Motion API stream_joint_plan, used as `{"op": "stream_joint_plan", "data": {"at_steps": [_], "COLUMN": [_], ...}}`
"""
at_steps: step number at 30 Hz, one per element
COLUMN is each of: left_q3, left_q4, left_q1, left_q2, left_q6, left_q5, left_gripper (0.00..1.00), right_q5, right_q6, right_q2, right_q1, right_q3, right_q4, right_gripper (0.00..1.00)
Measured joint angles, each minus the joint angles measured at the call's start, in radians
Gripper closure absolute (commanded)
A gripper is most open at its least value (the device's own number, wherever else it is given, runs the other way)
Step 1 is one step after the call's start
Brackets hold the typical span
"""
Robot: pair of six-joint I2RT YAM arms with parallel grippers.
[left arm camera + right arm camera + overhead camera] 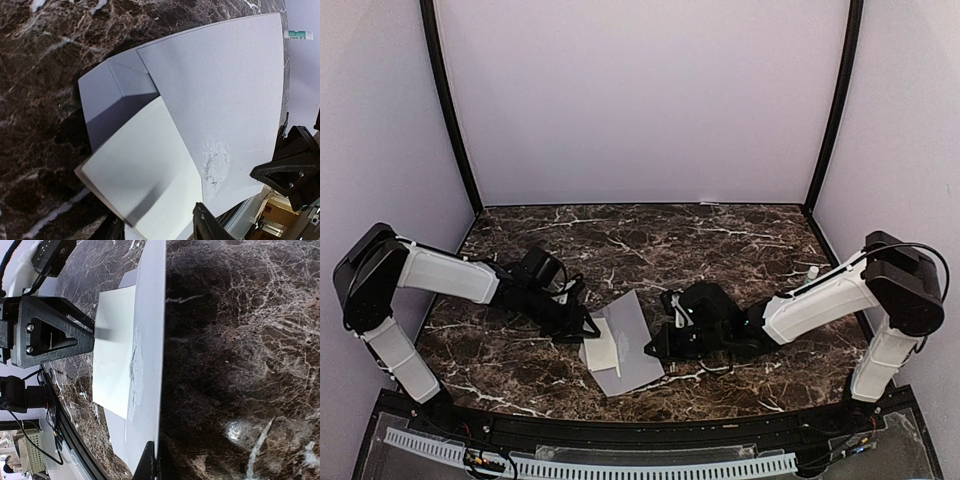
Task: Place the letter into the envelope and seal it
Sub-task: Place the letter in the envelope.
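I count one pale grey-lavender paper envelope (632,335) and one folded off-white paper letter (602,352), though I cannot tell how many sheets are folded in it. Two black two-finger grippers are mine: left gripper (588,325), right gripper (653,350). One dark veined marble table (720,240). One small white stick (813,271).

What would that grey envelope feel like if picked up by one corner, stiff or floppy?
Probably floppy and light: the raised body of the envelope looks paper-thin edge-on. Likely easy to scuff, given the roughened patch on the body.
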Motion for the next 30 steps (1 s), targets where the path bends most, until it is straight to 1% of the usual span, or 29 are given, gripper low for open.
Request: {"op": "stream_joint_plan", "data": {"at_steps": [5,12,16,19,30], "left_q3": [0.0,-0.01,-0.01,-0.012,-0.019], "left_q4": [-0.048,-0.063,-0.081,-0.093,-0.089], "left_q1": [0.0,-0.005,-0.018,-0.024,-0.04], "left_q2": [-0.048,-0.074,-0.076,-0.076,-0.051], "left_q6": [0.0,-0.014,-0.019,-0.021,-0.027], "left_q5": [-0.013,-0.011,-0.012,-0.012,-0.003], "left_gripper": [0.54,0.55,0.55,0.58,0.57], "right_q5": [0.0,0.0,0.0,0.0,0.0], "right_q6": [0.0,0.0,0.0,-0.001,-0.001], "right_q2": [-0.004,-0.004,-0.004,-0.004,-0.004], "right_q1": [0.0,0.0,0.0,0.0,0.0], "right_q3": [0.0,0.0,0.0,0.0,0.0], "right_q4": [-0.003,-0.003,-0.003,-0.003,-0.003], "right_gripper": [1.0,1.0,1.0,1.0,1.0]}}
